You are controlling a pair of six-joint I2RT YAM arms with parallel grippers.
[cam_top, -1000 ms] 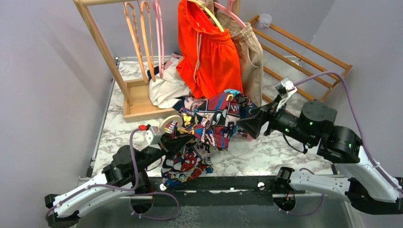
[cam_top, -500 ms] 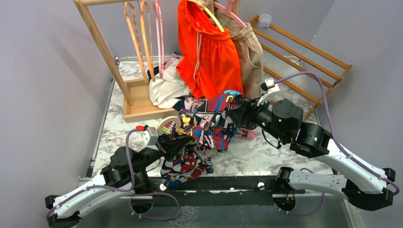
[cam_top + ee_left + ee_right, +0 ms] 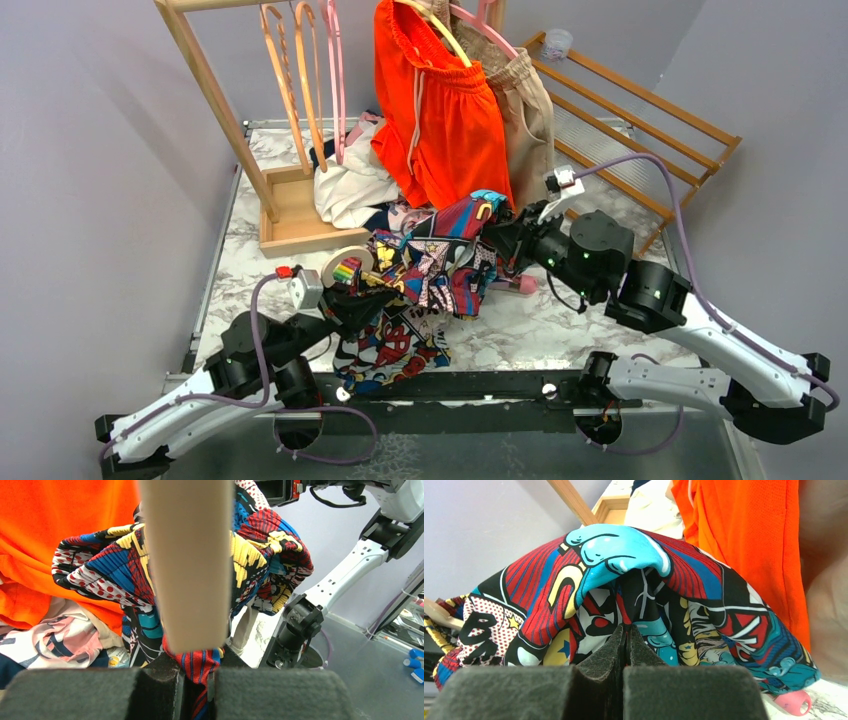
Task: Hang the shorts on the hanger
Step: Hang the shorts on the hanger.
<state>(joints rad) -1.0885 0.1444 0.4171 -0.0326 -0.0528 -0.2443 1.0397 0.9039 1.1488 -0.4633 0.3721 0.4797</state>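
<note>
Your left gripper (image 3: pixel 196 687) is clamped on a fold of the shorts (image 3: pixel 440 265), bunched mid-frame over the hanger (image 3: pixel 190 565). Your right gripper (image 3: pixel 626 640) is pressed fully together at the cloth; whether it caught any is unclear. Pull now and it may slip free, leaving the shorts crumpled.

surface: marble table (image 3: pixel 535 325) | on it: wooden rack (image 3: pixel 295 215), clothes pile (image 3: pixel 350 190)

Left claw (image 3: pixel 196 687) is pinching the comic shorts (image 3: pixel 272 555) just under the cream hanger (image 3: pixel 190 565), with orange shorts (image 3: pixel 50 530) behind.
</note>
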